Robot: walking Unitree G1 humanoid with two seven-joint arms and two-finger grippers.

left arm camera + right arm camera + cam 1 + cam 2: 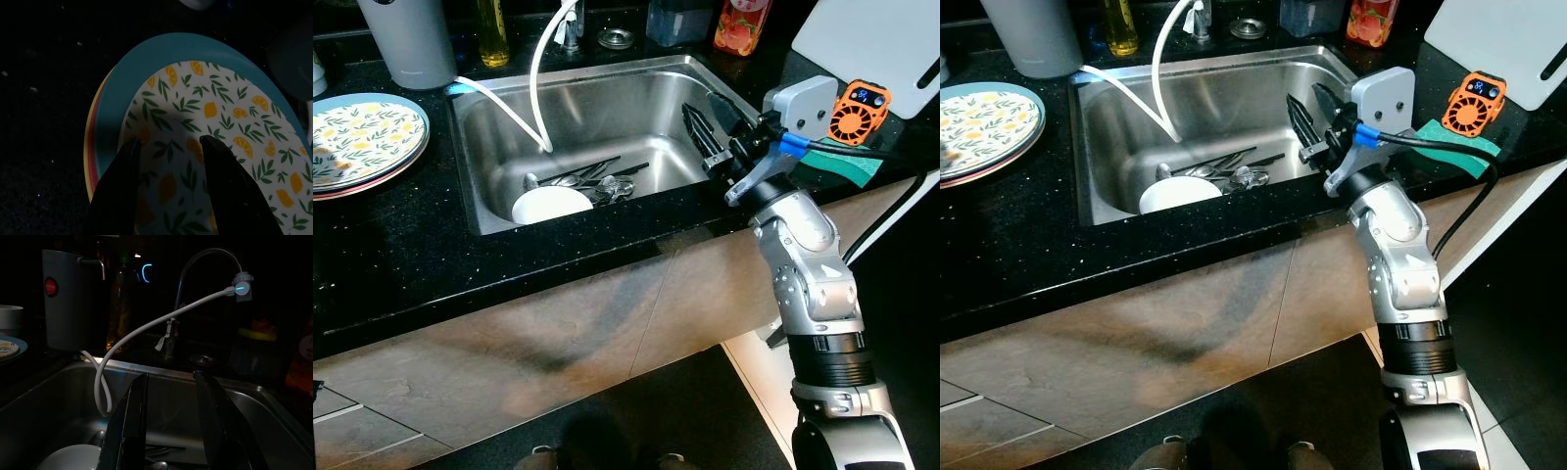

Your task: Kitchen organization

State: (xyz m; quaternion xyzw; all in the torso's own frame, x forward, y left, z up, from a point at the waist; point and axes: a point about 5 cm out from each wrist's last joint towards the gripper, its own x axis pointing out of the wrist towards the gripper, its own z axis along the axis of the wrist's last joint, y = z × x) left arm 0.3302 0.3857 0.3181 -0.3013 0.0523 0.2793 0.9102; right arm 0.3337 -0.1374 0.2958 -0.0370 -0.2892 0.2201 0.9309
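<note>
A steel sink (607,108) holds a white bowl (548,206) and several pieces of dark and silver cutlery (592,181) at its bottom. My right gripper (708,117) hovers over the sink's right side, pointing in toward the basin, open and empty. The right wrist view looks between its fingers (124,431) at the faucet, with the bowl (68,458) to their left. A stack of plates (362,137), the top one patterned with lemons, rests on the counter left of the sink. My left gripper (171,142) hangs open just above that lemon plate (220,127), holding nothing.
A white hose (543,59) runs from the faucet into the sink. A grey water purifier, an oil bottle (492,34) and a red bottle (741,24) stand behind it. To the right lie a white cutting board (871,39), an orange fan (860,111) and a green sponge (847,164).
</note>
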